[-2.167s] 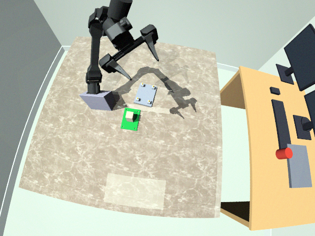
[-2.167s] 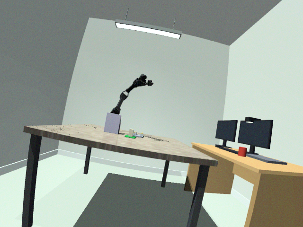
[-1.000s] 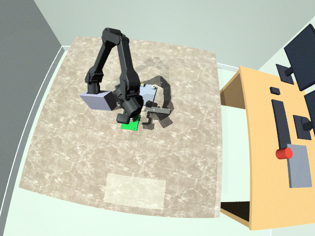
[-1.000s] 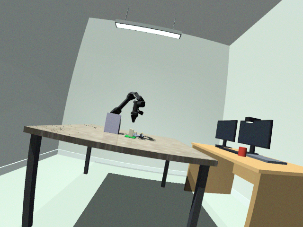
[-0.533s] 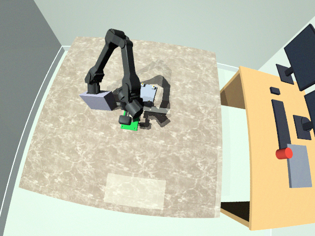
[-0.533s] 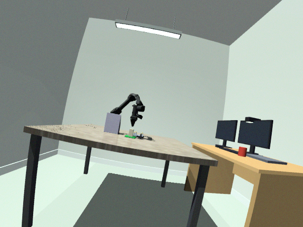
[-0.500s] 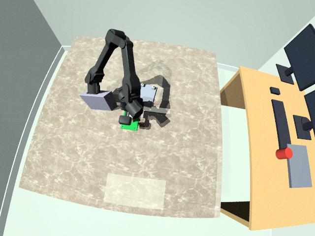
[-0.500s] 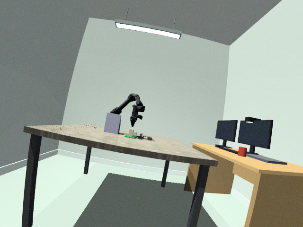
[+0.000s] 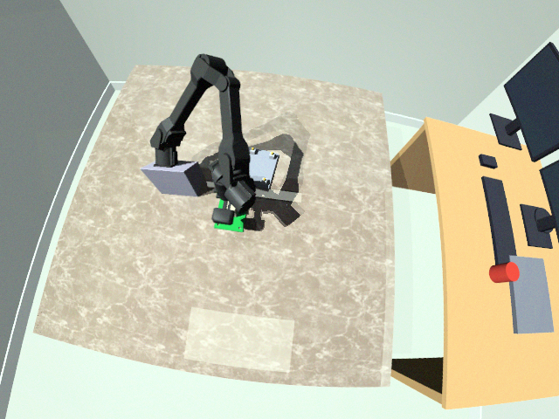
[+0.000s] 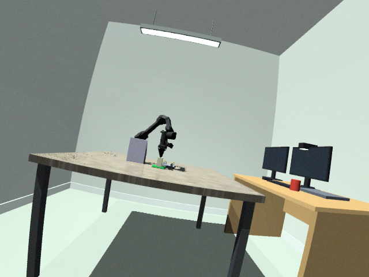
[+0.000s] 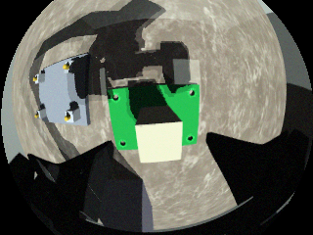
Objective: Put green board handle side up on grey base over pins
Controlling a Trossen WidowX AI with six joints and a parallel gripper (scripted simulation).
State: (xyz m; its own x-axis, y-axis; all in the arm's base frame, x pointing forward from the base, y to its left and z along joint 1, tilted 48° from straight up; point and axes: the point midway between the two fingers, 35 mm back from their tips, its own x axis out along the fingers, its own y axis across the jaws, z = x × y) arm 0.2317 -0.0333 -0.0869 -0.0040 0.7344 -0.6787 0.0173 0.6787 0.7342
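Green board (image 9: 235, 224) (image 10: 158, 167) (image 11: 124, 119) is flat on the table (image 9: 252, 271) (image 10: 143, 175) (image 11: 240, 98), right beside the grey base (image 9: 263, 165) (image 10: 169, 164) (image 11: 58, 93). Claw's (image 10: 161, 156) (image 11: 158, 142) wide open, nothing in it. From up top the arm (image 9: 231, 117) (image 10: 166, 125) blocks the handle and part of the base; outside view's too tiny for pins.

An office-like room; a wooden desk (image 9: 469, 315) (image 10: 268, 190) on the right bears two monitors (image 9: 534, 103) (image 10: 311, 162), a keyboard (image 9: 498, 221) and a red mug (image 9: 504, 272) (image 10: 294, 184); a lamp (image 10: 180, 36) hangs overhead.
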